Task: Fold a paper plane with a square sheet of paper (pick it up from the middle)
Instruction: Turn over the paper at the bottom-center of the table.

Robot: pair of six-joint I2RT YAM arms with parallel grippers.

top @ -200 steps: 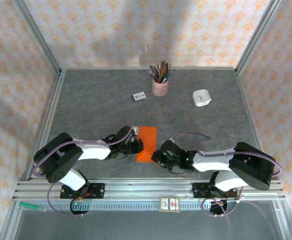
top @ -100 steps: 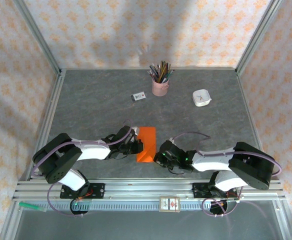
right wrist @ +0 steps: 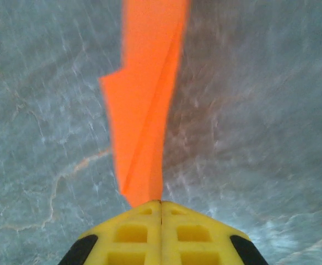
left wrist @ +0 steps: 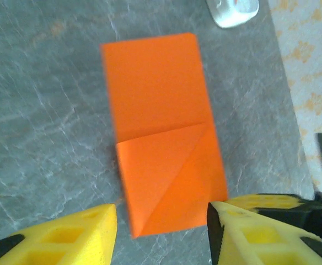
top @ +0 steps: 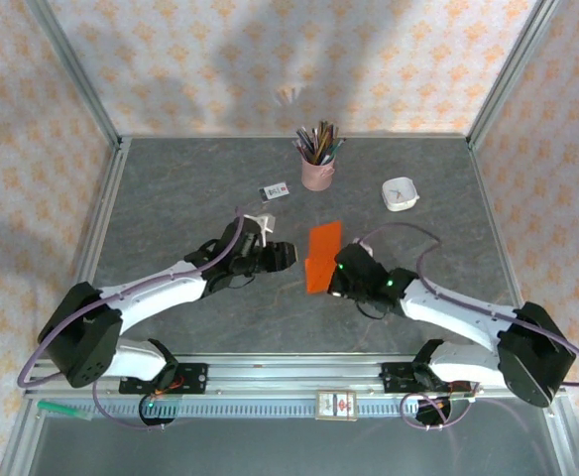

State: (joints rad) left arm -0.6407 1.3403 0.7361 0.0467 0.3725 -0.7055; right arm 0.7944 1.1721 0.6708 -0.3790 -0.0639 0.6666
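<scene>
One orange sheet (top: 324,254) stretches lengthwise from the right gripper (top: 335,284).

No legible text; dark print on small white card (top: 275,190) too small; rail tag (top: 336,405) unreadable

1. A pink pencil cup (top: 317,174) is standing upright well beyond the right pincer (top: 335,282), toward the back wall, with a bunch of pencils (top: 317,142) fanning out of its mouth.
2. A small white card with dark print (top: 275,191) is lying flat beyond the left pincer (top: 288,255), near the cup's left side and apart from it.
3. A small white dish (top: 401,194) is sitting beyond the right pincer and off to its right. In the left wrist view it is peeking in (left wrist: 235,11) far ahead of that pincer's tips.
4. A grey marbled tabletop (top: 171,218) is stretching out under both pincers.
5. Floral-patterned walls (top: 220,59) are rising far beyond both pincers.
6. A green stick-like object (top: 61,408) is lying by the metal rail (top: 270,372), well behind the left pincer and to its left.
</scene>
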